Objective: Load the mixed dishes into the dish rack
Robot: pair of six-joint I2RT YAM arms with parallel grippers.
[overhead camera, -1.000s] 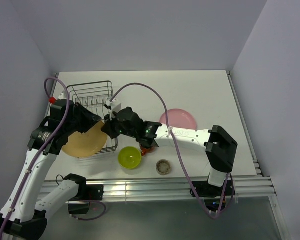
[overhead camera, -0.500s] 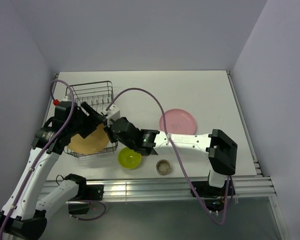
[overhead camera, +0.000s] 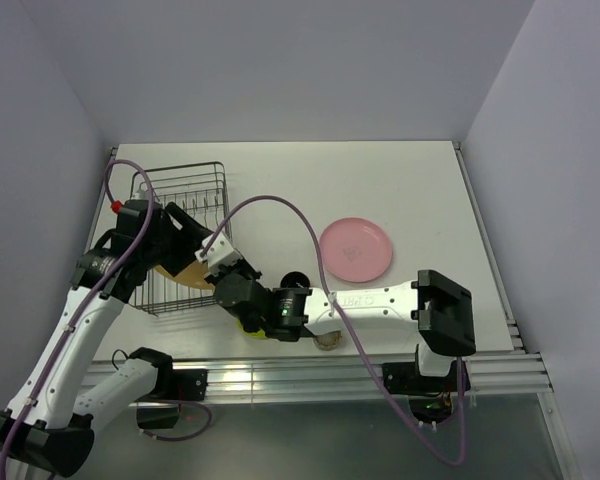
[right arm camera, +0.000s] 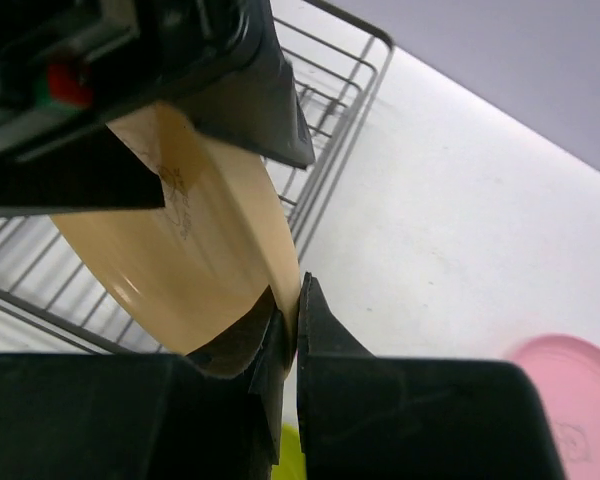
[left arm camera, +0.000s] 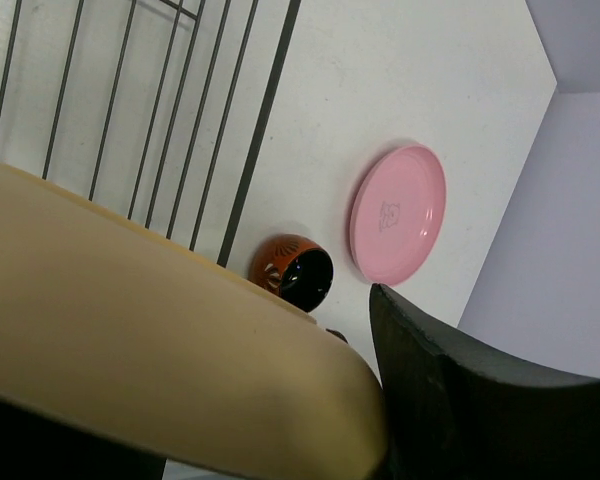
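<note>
One yellow-orange plate point(right arm camera: 185, 255) stands tilted on edge over the dish rack point(overhead camera: 185, 185) at its near end, clamped by the left gripper point(overhead camera: 178, 238) and pinched at the rim by the right gripper point(right arm camera: 288, 305), with the pink plate point(overhead camera: 355, 248) well apart.

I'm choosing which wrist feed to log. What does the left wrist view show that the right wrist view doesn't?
Only the left wrist view shows the small red-orange mug with its dark inside. Only the right wrist view shows the right arm's fingers pinching the rim of the round yellow-orange plate, plus a sliver of lime-green bowl. Both show that plate, the black wire dish rack and the flat pink plate.
</note>
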